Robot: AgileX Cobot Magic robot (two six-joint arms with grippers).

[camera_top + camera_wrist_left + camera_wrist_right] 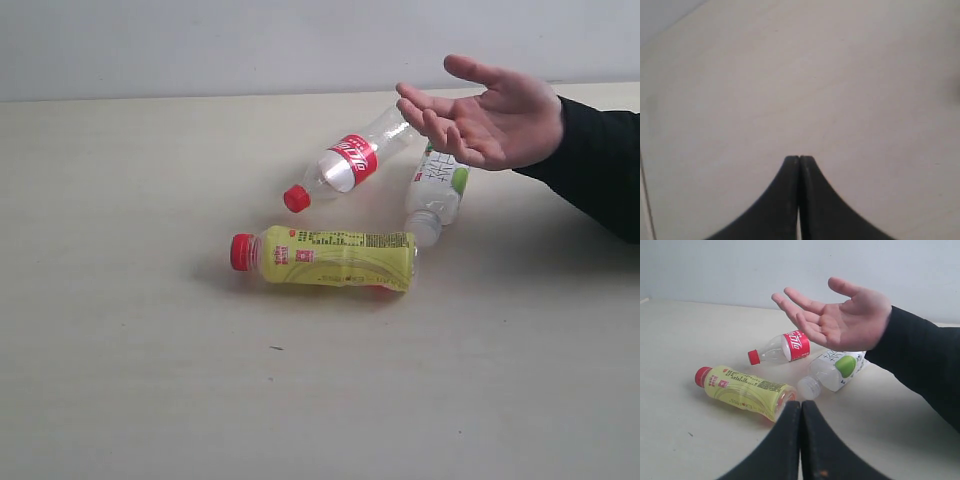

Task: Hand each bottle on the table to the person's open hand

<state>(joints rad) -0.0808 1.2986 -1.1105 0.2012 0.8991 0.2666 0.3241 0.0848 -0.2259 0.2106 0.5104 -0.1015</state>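
Right claw (801, 403) pressed together, yellow bottle (742, 391) just ahead, seemingly apart, left claw (799, 158) likewise

Soft even light, slight blur

The hand (500, 120) hides the base of the whitish bottle (438, 192).

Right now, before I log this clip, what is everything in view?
clear bottle: one, red cap and label, lying on the table
yellow bottle: one, red cap, lying on its side mid-table
white bottle: one, green-white label, lying below the hand
table: one, pale beige
wall: one, pale grey, behind the table
hand: one, bare, open
sleeve: one, black
left gripper: black, shut, over bare table
right gripper: black, shut, empty
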